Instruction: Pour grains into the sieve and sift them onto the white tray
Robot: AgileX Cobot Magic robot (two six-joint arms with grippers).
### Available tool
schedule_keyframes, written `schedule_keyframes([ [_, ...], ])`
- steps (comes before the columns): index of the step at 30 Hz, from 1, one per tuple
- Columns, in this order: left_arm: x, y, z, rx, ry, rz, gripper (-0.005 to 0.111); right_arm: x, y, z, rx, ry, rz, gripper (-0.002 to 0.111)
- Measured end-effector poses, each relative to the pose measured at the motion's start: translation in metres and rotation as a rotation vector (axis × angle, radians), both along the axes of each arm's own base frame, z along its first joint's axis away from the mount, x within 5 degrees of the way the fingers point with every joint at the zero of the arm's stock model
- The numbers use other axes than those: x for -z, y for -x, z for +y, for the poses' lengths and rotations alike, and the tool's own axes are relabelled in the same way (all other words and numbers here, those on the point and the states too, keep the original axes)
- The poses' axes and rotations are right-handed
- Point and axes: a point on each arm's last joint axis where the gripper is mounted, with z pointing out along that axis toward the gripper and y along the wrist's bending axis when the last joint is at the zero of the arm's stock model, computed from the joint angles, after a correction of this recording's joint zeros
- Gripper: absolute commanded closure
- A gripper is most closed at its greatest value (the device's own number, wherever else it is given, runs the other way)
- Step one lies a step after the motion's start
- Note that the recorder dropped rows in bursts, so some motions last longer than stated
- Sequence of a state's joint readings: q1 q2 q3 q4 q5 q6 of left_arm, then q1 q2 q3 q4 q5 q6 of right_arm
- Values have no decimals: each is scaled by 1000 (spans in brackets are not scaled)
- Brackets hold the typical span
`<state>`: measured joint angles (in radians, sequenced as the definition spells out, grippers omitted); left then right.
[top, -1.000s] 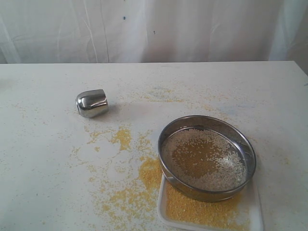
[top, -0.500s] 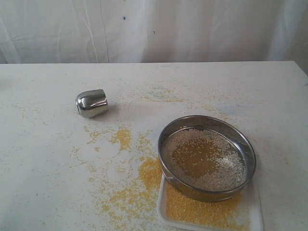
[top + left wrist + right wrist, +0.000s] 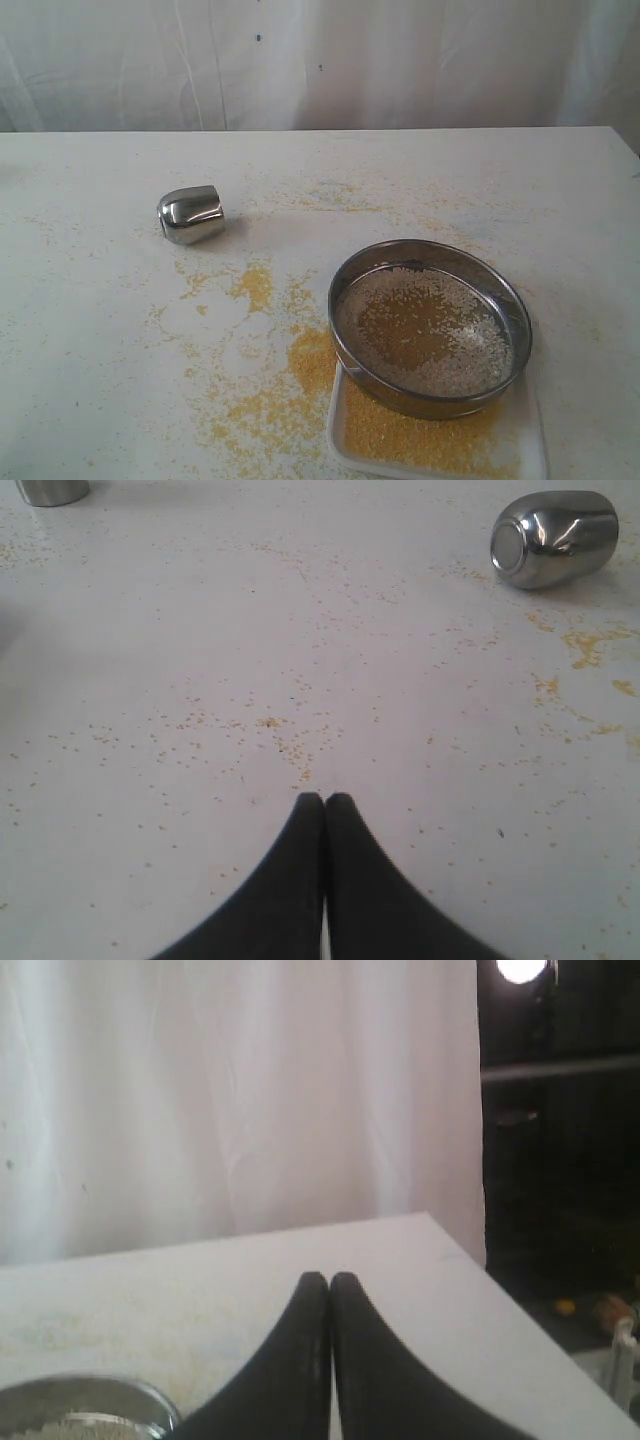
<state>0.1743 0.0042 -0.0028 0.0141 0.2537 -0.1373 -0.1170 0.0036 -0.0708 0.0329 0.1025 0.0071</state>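
The round steel sieve rests on the white tray at the front right of the table. Pale coarse bits of the grains lie on its mesh, and fine yellow grains cover the tray beneath. A corner of the sieve's rim shows in the right wrist view. Neither arm appears in the exterior view. My left gripper is shut and empty over bare table. My right gripper is shut and empty, beside the sieve.
A small shiny steel cup lies on its side at the left, also seen as the cup in the left wrist view. Spilled yellow meal is scattered left of the tray. A grey metal object stands at one table corner. A white curtain hangs behind.
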Motion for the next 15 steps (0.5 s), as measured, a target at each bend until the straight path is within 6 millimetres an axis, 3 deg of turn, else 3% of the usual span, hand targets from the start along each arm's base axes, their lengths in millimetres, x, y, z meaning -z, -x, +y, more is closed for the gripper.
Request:
schedule_keyframes([
  [7, 0, 0, 0, 0, 0, 0, 107, 41, -1, 0, -6, -29, 271, 108],
  [15, 0, 0, 0, 0, 0, 0, 107, 45, -1, 1, -8, -34, 313, 108],
])
